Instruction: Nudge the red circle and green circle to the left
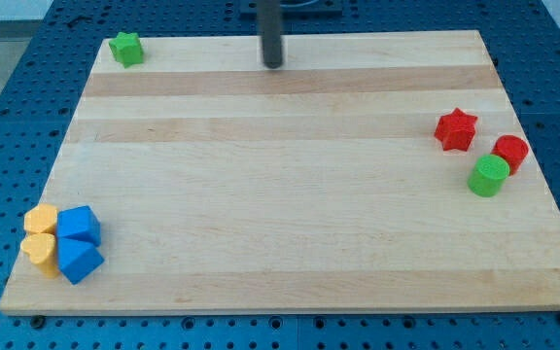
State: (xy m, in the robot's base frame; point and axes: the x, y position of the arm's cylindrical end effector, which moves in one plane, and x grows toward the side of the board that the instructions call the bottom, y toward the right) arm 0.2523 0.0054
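The red circle point(511, 152) and the green circle point(489, 176) stand touching each other near the board's right edge, the green one lower and to the left. My tip point(274, 64) is at the view's top centre, far to the left of and above both circles, touching no block.
A red star point(456, 129) lies just up and left of the circles. A green star point(125, 48) sits at the top left corner. Two yellow blocks point(40, 236) and two blue blocks point(78, 243) cluster at the bottom left. The wooden board point(280, 194) lies on a blue pegboard.
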